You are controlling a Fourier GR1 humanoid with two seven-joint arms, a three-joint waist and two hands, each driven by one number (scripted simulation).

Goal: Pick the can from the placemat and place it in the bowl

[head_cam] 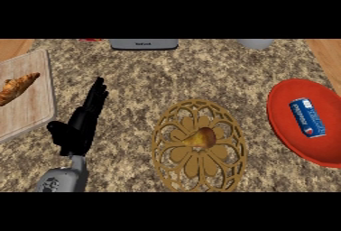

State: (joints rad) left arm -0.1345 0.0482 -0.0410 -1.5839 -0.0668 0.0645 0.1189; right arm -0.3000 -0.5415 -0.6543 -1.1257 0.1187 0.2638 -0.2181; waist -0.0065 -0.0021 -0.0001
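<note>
You can see the can (307, 117) lying on its side inside the red bowl (286, 140), which sits at the right edge of the table (166, 76) and is partly cut off by the view. The can is blue with a white and red band, and its long axis runs roughly from the far side of the bowl toward the near side.

The round wooden openwork placemat (203, 164) lies near the middle of the table's near edge, just beside the bowl on its left. A yellowish-brown piece of fruit (202, 136) rests on the centre of the placemat.

The only robot hand you have in view is the left robot hand (75, 130), over the left part of the table, well apart from both placemat and bowl. Its fingers are straight and held together, pointing toward the far edge, and it holds nothing.

Along the left edge you have a light wooden cutting board (30, 108) with a croissant (16, 87) on it. At the far edge a grey appliance (144, 43) and a pale grey object (255, 43) are cut off by the view.
</note>
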